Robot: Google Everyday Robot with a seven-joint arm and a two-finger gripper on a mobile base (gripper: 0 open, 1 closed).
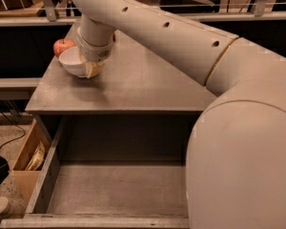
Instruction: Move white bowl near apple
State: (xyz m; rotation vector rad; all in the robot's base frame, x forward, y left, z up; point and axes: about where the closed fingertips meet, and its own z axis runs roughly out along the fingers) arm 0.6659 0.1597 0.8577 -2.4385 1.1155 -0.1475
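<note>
We see a flat grey matte tabletop [148, 87] with square edges filling the middle of the view, and the task's things sit toward its 10 o'clock corner. The small round red-orange apple [62, 46] rests there close to the table's far left edge. The glossy white round bowl [72, 61] is just beside it at the apple's 5 o'clock, tilted so its opening faces up and to the left; we cannot tell whether bowl and apple touch. The thick cream robot arm [181, 37] sweeps in from 4 o'clock across the table and bends down to the two-finger gripper [92, 69], which is opening to let go of the bowl's rim at the bowl's 3 o'clock side, a tan pad [93, 71] showing against the outer wall. A sliver of something red [114, 36] peeks out behind the wrist at 1 o'clock; we cannot tell what it is. Below the tabletop, at 6 o'clock, a wide grey open drawer [119, 190] with low walls stands pulled out toward us. At 8 o'clock a brown cardboard box [24, 159] sits on the speckled floor [5, 128], with a yellowish packet [37, 155] inside it. Across the 12 o'clock edge run pale metal rails [33, 21] with dark space beneath them.
</note>
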